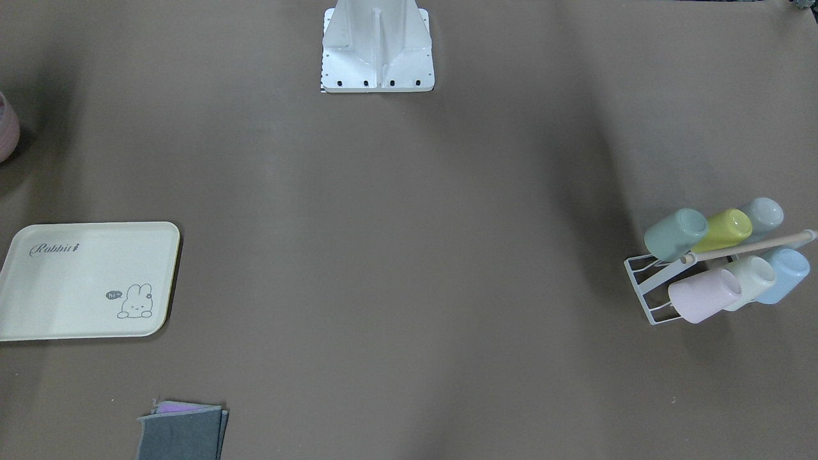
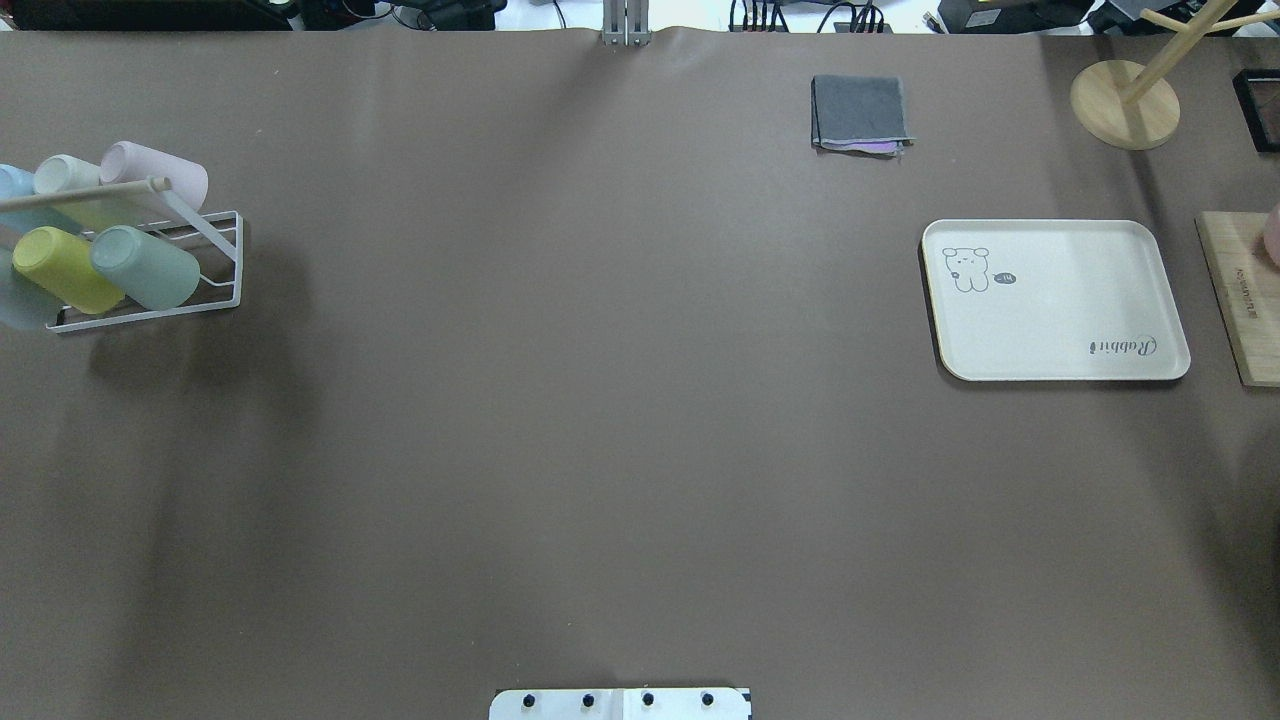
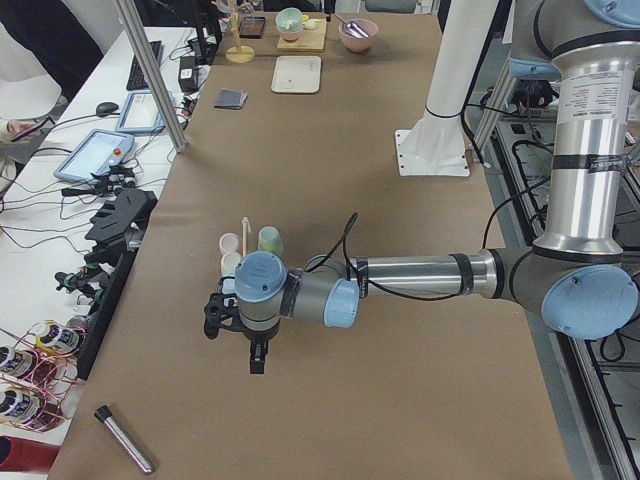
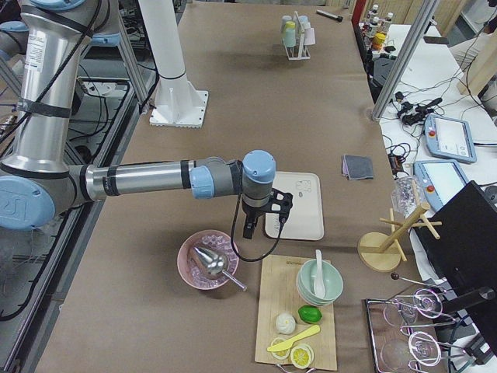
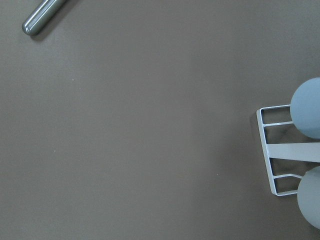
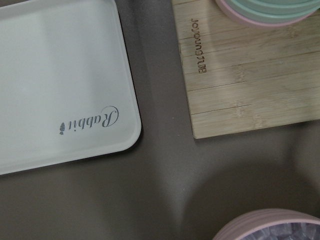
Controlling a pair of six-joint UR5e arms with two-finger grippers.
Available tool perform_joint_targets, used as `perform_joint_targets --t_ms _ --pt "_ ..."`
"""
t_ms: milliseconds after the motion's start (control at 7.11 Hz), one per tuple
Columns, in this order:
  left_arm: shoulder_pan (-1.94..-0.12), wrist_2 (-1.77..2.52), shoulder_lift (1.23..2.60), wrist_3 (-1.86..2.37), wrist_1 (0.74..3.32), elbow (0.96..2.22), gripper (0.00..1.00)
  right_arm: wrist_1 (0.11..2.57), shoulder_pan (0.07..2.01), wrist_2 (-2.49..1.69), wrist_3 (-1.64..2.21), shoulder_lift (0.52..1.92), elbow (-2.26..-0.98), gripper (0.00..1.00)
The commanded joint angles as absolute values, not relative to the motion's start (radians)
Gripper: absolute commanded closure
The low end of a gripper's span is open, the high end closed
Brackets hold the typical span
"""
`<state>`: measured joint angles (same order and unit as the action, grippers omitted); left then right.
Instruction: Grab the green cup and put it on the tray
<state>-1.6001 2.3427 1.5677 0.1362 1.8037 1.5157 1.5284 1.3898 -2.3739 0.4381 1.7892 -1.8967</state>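
Observation:
The green cup lies tilted on a white wire rack with several other pastel cups, at the end nearest the table's middle, beside a yellow-green cup. It also shows in the overhead view. The cream tray lies flat and bare across the table, and its corner fills the right wrist view. My left gripper hangs over the table just beyond the rack's outer end; I cannot tell if it is open. My right gripper hovers by the tray's edge; I cannot tell its state either.
A folded grey cloth lies past the tray. A wooden board with bowls and a pink bowl sit beside the tray. A metal tube lies near the left gripper. A wooden stand is far right.

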Motion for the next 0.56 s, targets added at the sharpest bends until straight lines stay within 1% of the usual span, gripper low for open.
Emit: perform_joint_targets --t_ms 0,141,422 --pt "-1.601 2.344 1.568 0.143 1.801 1.522 0.02 1.532 1.390 -2.375 0.436 1.786 -1.898 0.00" --pt "-1.600 2.345 1.568 0.143 1.799 1.526 0.02 1.534 1.381 -2.373 0.437 1.778 -1.887 0.00" --pt "-1.600 2.345 1.568 0.143 1.798 1.526 0.02 1.536 1.350 -2.384 0.448 1.625 -1.736 0.00"
